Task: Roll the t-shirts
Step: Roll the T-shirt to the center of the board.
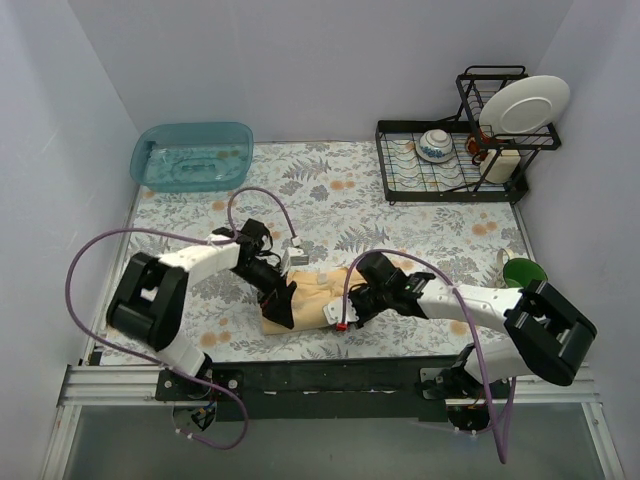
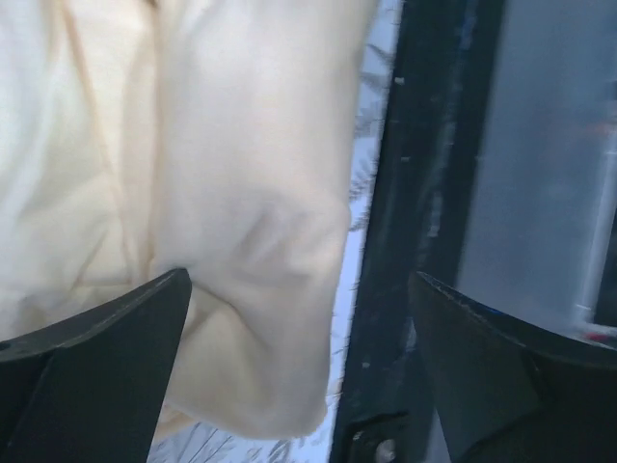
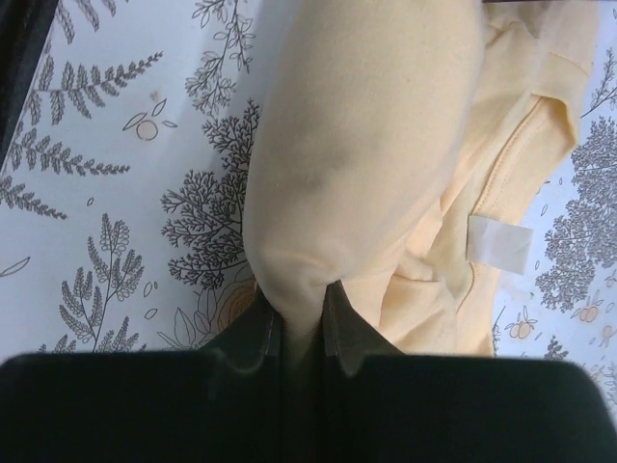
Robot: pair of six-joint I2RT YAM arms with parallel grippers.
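The right tool (image 3: 301, 311) is pinched almost shut on a fold of the pale yellow t-shirt (image 3: 366, 145), the cloth bulging out from between its fingers; the left tool (image 2: 299, 289) stands wide apart and grips nothing, one finger over the t-shirt, the other out over the black rail (image 2: 405, 193); the t-shirt lies bunched in a loose roll on the table (image 1: 400, 230) between the two tools, close to the near edge, its white label (image 3: 499, 243) showing; farther back sit a blue tub (image 1: 192, 155) on the left and a dish rack (image 1: 450, 165) with a plate (image 1: 523, 105) on the right.
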